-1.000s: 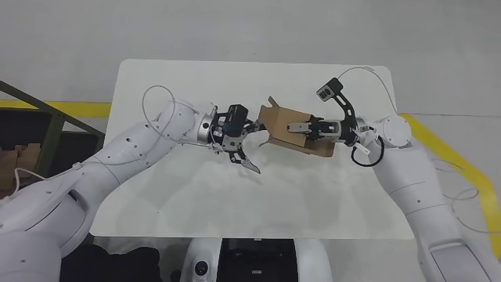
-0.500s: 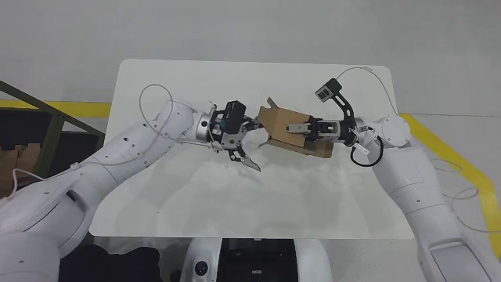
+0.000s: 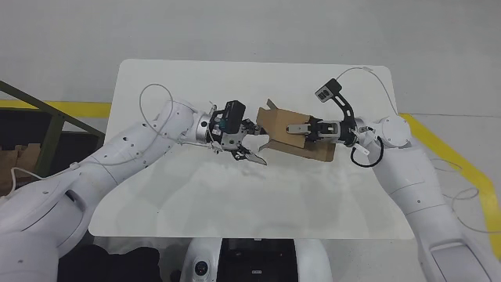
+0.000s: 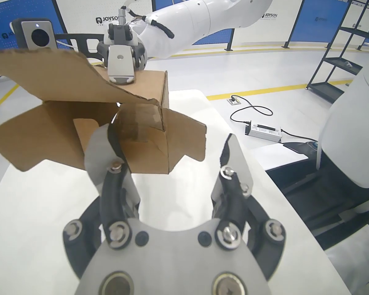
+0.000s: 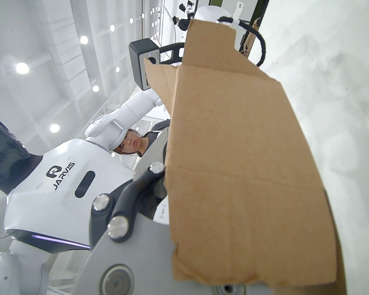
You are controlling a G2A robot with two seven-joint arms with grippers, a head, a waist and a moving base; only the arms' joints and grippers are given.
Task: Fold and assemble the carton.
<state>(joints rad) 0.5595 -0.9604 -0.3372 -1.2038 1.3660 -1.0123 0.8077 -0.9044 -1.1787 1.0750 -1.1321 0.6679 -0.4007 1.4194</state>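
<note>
Carton (image 3: 275,117) is standing half-formed, end flaps (image 4: 43,136) hanging unfolded; right gripper (image 3: 291,128) is clamping its wall, left gripper (image 4: 170,133) is hovering spread apart at those flaps.

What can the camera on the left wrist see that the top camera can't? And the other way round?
Left wrist view: it looks straight into the open end of the carton, past its spread flaps. It also takes in a power brick on the floor and a black shelf rack.
Top view: the whole outline of the white table, with the carton near its middle.
Both: the brown carton, the left gripper open in front of the flaps, and the right gripper clamped on the carton's top.
</note>
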